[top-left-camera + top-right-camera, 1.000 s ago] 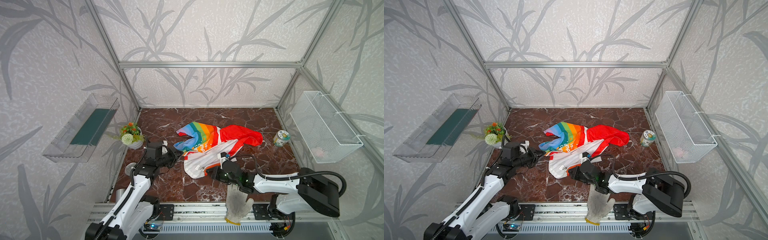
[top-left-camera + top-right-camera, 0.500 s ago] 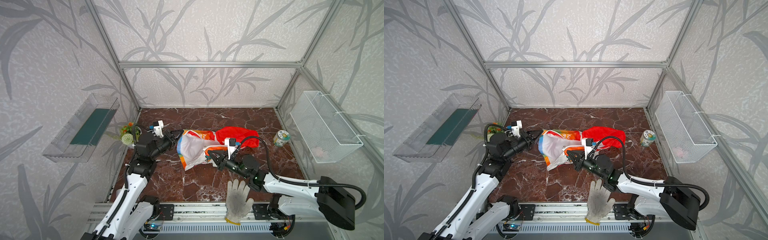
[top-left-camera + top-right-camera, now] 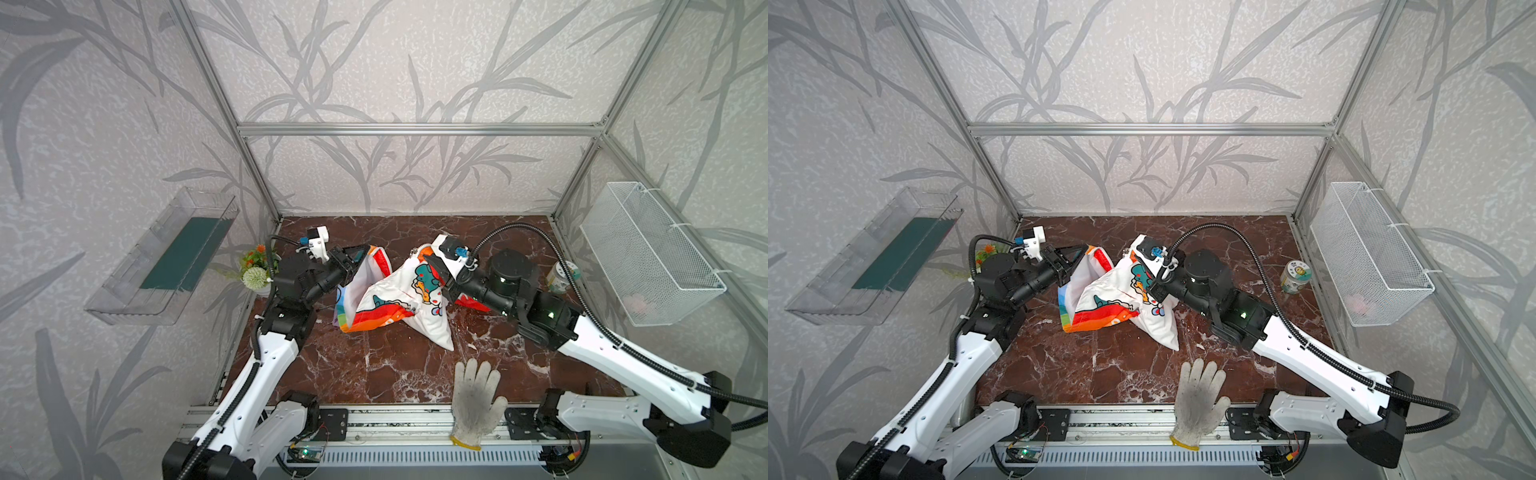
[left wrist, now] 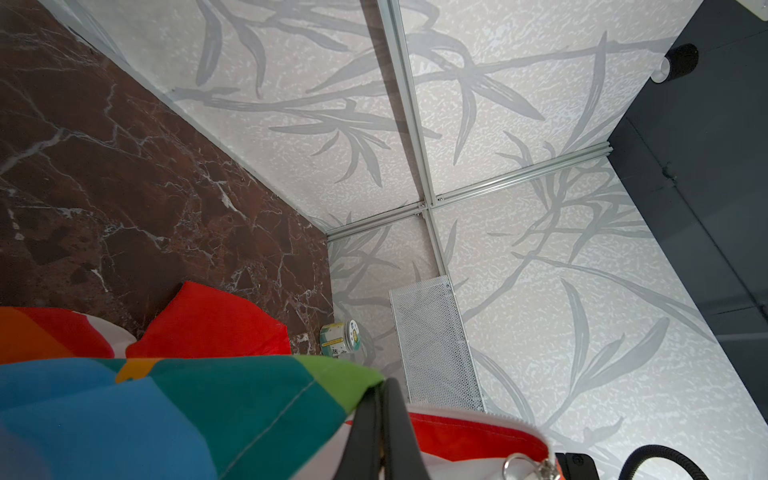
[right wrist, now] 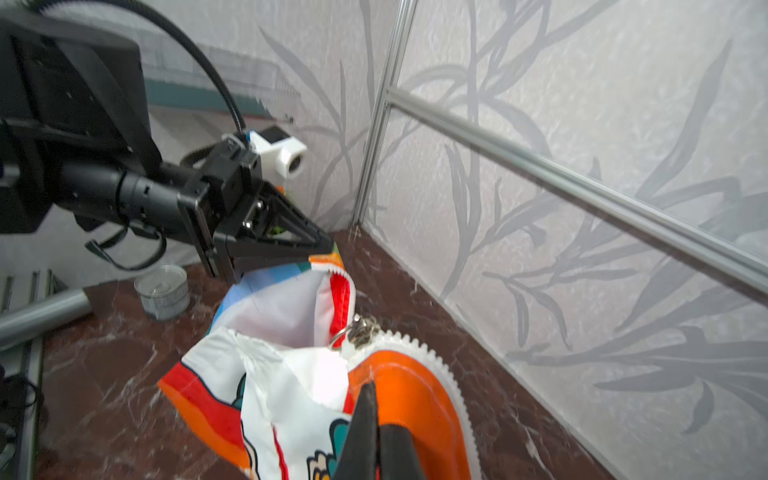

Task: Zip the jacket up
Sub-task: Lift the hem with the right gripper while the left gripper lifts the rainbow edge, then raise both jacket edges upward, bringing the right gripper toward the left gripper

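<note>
The jacket (image 3: 395, 299) hangs between both grippers above the marble floor, white cartoon panels facing up in both top views, its lower end resting on the floor. My left gripper (image 3: 365, 249) is shut on its rainbow-striped edge (image 4: 166, 415), the fingers pinching the green corner (image 4: 382, 384). My right gripper (image 3: 428, 259) is shut on the orange-bordered edge (image 5: 399, 399) beside the white zipper teeth. The zipper's ring pull (image 5: 357, 332) hangs high up, beside my right gripper's fingers. The red hood (image 4: 208, 324) lies to the right on the floor.
A dirty white glove (image 3: 473, 399) lies at the front edge. A small jar (image 3: 559, 276) stands at the right, under a wire basket (image 3: 648, 257) on the wall. A flower pot (image 3: 255, 274) and clear wall tray (image 3: 166, 257) are at the left. A tin can (image 5: 162, 291) stands near the left arm.
Both grippers have risen from the floor with the jacket. The jacket went from lying flat to hanging between them.
</note>
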Robot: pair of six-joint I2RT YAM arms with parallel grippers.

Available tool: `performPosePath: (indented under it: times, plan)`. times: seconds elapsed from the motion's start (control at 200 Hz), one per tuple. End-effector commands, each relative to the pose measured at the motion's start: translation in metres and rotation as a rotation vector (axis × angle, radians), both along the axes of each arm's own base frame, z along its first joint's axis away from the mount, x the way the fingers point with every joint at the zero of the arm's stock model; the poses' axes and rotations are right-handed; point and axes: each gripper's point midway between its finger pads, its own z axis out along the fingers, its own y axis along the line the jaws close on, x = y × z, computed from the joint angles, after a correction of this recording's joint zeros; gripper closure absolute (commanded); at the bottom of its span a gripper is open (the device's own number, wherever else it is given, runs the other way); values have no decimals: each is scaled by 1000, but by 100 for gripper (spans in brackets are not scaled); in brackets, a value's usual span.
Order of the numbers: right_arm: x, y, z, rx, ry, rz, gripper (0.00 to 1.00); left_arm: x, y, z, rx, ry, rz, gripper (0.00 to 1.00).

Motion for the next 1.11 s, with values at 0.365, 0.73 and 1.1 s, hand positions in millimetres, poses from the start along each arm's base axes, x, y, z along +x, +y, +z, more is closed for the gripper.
performPosePath:
  times: [0.365,0.73,1.1]
  plan:
    - [6,-19,-16,2,-252,-67,100,-6,-3,35,-21,-139,-3,100]
    - [-14,-11,78,335,-609,-16,100,-27,-7,94,-36,-464,92,100]
    - [-20,9,77,184,-685,59,100,-48,-15,152,-81,-684,89,100]
